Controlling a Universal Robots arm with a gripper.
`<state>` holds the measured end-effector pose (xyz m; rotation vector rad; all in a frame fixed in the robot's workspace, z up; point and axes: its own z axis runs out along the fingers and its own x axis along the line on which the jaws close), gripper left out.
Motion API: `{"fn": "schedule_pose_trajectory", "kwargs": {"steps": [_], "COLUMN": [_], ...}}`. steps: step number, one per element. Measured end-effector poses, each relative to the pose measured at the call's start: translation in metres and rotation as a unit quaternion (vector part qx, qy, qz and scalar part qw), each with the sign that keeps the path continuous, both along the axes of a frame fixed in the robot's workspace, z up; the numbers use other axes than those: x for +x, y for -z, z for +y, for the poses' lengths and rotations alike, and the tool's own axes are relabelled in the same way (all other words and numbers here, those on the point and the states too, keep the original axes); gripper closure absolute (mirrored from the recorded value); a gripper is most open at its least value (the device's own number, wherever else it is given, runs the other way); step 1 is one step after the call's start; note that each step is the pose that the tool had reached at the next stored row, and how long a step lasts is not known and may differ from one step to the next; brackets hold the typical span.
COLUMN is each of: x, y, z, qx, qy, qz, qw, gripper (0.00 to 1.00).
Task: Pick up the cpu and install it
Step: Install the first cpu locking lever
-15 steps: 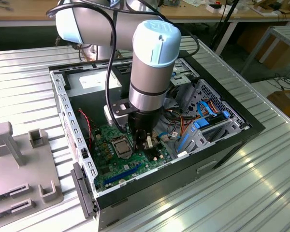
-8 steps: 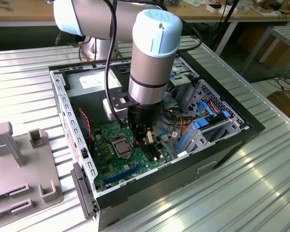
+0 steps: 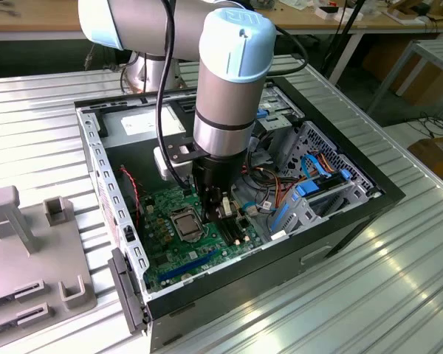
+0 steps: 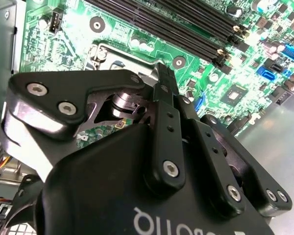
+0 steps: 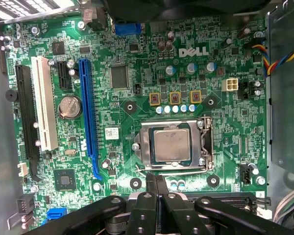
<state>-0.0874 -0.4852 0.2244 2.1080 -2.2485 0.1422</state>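
1. The chip [image 5: 171, 146] sits flat in the metal socket frame [image 5: 175, 168] on the green board [image 5: 220, 127] — seated, grey top facing up.
2. In the first wrist view the gripper [image 5: 156, 180] hangs just beside the frame's edge, its jaws pressed together with nothing between them.
3. In the exterior view the arm [image 3: 225, 110] reaches down into the open computer case [image 3: 340, 221] on the ribbed desk [image 3: 399, 280] — the gripper [image 3: 220, 212] is next to the frame [image 3: 186, 223].
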Motion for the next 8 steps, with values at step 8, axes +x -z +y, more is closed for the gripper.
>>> {"fn": "schedule_pose_trajectory", "kwargs": {"steps": [8], "x": [0.0], "y": [0.0], "z": [0.0], "qx": [0.0022], "qy": [0.0], "qz": [0.0], "qw": [1.0], "gripper": [0.89]}}
